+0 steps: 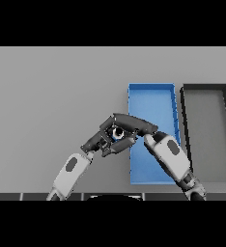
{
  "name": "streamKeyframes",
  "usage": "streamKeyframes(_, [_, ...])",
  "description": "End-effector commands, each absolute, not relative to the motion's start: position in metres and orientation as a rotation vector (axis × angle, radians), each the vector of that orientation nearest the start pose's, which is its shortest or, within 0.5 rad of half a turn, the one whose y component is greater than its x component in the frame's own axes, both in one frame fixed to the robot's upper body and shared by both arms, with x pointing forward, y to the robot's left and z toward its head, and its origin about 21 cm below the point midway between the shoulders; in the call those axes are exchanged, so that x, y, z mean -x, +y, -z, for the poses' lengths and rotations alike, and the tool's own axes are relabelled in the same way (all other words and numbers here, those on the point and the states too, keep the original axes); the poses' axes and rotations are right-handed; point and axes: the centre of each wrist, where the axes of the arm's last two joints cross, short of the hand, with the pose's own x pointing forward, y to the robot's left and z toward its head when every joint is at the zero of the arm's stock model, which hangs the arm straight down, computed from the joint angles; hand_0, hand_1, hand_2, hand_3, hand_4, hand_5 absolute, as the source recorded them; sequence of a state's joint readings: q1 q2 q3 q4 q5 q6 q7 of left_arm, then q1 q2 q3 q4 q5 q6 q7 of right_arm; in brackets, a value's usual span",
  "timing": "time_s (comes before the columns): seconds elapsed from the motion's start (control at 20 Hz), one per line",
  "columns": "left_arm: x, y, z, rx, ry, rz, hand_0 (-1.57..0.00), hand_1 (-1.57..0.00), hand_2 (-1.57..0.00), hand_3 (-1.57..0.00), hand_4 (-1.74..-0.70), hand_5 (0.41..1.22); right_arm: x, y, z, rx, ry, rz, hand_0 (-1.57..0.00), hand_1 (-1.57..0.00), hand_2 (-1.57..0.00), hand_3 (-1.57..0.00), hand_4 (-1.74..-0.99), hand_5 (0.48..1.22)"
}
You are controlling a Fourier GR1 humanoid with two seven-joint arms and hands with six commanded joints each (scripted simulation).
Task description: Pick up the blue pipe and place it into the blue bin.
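Right hand (129, 126), nearest, fingers curled round the blue pipe (118, 133), just beside the blue bin's (151, 91) left wall. Left hand (101, 141) close against it, fingers bent, touching; grip unclear. Best carry the pipe rightward over the wall before letting go. Grey table (47, 96); dark bin (206, 88) at right edge.

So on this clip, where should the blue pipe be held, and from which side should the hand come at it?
Little of the blue pipe shows: only a round open end facing up, between the two hands just left of the blue bin. That suggests it stands roughly on end, so gripping across its sides, below that end, seems best. The right hand curls over it from the bin side; the left hand closes from the other.
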State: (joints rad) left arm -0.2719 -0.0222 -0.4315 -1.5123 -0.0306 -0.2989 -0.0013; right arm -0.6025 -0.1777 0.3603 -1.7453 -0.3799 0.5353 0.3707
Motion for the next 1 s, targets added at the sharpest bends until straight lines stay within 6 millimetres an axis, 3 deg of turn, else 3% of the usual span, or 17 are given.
streamKeyframes(0.0, [-0.274, 0.092, -0.048, 0.598, -1.669, 0.751, -1.57, -1.57, -1.57, -1.5, -1.7, 1.221, -0.293, -0.112, -0.185, -0.75, -1.652, -1.164, -1.34, -1.34, -1.35, -1.19, -1.628, 0.856])
streamKeyframes(0.1, [-0.275, 0.089, -0.047, 0.626, -1.674, 0.74, -1.57, -1.57, -1.57, -1.46, -1.71, 1.221, -0.293, -0.113, -0.186, -0.736, -1.654, -1.172, -1.43, -1.43, -1.43, -1.3, -1.665, 0.987])
streamKeyframes(0.2, [-0.272, 0.094, -0.048, 0.624, -1.668, 0.751, -1.57, -1.57, -1.57, -1.44, -1.72, 1.221, -0.29, -0.114, -0.184, -0.743, -1.675, -1.182, -1.48, -1.48, -1.48, -1.4, -1.692, 1.071])
streamKeyframes(0.35, [-0.275, 0.094, -0.051, 0.609, -1.671, 0.768, -1.57, -1.57, -1.57, -1.43, -1.73, 1.221, -0.288, -0.114, -0.181, -0.78, -1.696, -1.155, -1.52, -1.52, -1.53, -1.48, -1.716, 1.144])
streamKeyframes(0.55, [-0.275, 0.096, -0.052, 0.537, -1.728, 0.767, -1.57, -1.57, -1.57, -1.45, -1.72, 1.221, -0.286, -0.11, -0.179, -0.76, -1.737, -1.112, -1.55, -1.55, -1.55, -1.54, -1.731, 1.19])
streamKeyframes(0.6, [-0.274, 0.094, -0.053, 0.507, -1.731, 0.782, -1.46, -1.34, -1.29, -1.17, -1.6, 1.221, -0.283, -0.109, -0.178, -0.757, -1.747, -1.112, -1.56, -1.56, -1.56, -1.54, -1.733, 1.196])
streamKeyframes(0.65, [-0.273, 0.099, -0.051, 0.526, -1.729, 0.806, -1.17, -1.07, -1.03, -0.93, -1.47, 1.221, -0.284, -0.109, -0.181, -0.743, -1.742, -1.113, -1.56, -1.56, -1.56, -1.55, -1.734, 1.201])
streamKeyframes(0.8, [-0.275, 0.102, -0.054, 0.546, -1.702, 0.884, -0.6, -0.55, -0.53, -0.48, -1.21, 1.221, -0.282, -0.11, -0.184, -0.743, -1.719, -1.098, -1.56, -1.56, -1.56, -1.56, -1.738, 1.211])
streamKeyframes(0.95, [-0.277, 0.101, -0.054, 0.504, -1.656, 0.901, -0.31, -0.28, -0.27, -0.24, -1.05, 0.938, -0.282, -0.109, -0.183, -0.702, -1.723, -1.093, -1.57, -1.57, -1.57, -1.56, -1.739, 1.216])
